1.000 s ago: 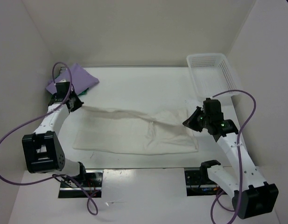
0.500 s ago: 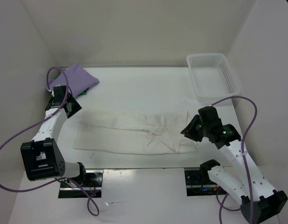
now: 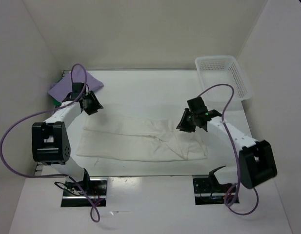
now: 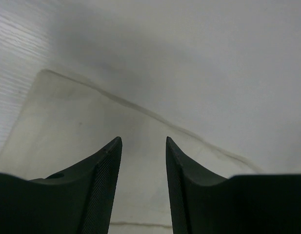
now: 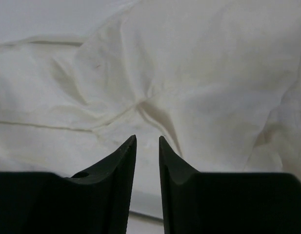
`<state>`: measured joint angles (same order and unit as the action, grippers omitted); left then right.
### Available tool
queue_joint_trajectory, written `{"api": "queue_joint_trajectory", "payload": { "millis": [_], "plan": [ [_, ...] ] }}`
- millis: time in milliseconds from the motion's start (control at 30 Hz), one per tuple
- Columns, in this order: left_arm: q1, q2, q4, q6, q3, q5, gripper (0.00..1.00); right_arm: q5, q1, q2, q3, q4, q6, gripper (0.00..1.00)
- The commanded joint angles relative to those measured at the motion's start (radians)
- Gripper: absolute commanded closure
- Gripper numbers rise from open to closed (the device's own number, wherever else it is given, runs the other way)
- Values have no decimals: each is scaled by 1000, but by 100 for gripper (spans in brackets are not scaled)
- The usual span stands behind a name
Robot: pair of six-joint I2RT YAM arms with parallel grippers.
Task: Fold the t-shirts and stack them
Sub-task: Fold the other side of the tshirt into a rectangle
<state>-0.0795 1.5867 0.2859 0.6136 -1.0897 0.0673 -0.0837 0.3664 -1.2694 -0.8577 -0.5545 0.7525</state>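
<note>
The white t-shirt (image 3: pixel 140 140) lies flat across the middle of the table as a long folded band, creased near its right end. My left gripper (image 3: pixel 93 104) hovers open just past the band's far left corner, and that pale corner of the white t-shirt (image 4: pixel 62 131) shows beneath the gripper (image 4: pixel 143 142). My right gripper (image 3: pixel 184 122) hangs over the band's right part, its jaws a narrow gap apart and holding nothing. Rumpled white t-shirt (image 5: pixel 199 83) fills the view behind that gripper (image 5: pixel 147 140). The light purple t-shirt (image 3: pixel 60 88) sits folded at the back left, partly behind my left arm, with a sliver of green t-shirt (image 3: pixel 54 101) under it.
A white mesh basket (image 3: pixel 221 81) stands at the back right corner. White walls close in the table on three sides. Purple cables loop from both arms, one arching over the table in front of the basket.
Both grippers have opened and let go of the white t-shirt's far edge, which has dropped flat. The left gripper has moved right and back; the right gripper has moved left and back.
</note>
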Motion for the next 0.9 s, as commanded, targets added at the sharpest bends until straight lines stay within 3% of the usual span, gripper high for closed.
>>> {"api": "queue_joint_trajectory", "payload": {
  "millis": [0, 133, 233, 467, 600, 867],
  "plan": [
    [6, 45, -31, 9, 19, 130, 52, -11, 47, -134, -15, 191, -103, 68],
    [6, 88, -42, 9, 48, 152, 52, -34, 59, -249, -37, 271, -116, 59],
    [6, 124, -31, 9, 60, 161, 52, -56, 78, -364, -75, 283, -134, 58],
    [-3, 35, -21, 2, 112, 125, 52, -16, 91, -332, -49, 318, -101, 56],
    [-3, -4, -11, 2, 132, 111, 50, -47, 101, -355, -60, 282, -101, 75],
    [-3, -24, -39, 11, 160, 131, 50, -90, 111, -190, 6, 228, -68, 76]
  ]
}}
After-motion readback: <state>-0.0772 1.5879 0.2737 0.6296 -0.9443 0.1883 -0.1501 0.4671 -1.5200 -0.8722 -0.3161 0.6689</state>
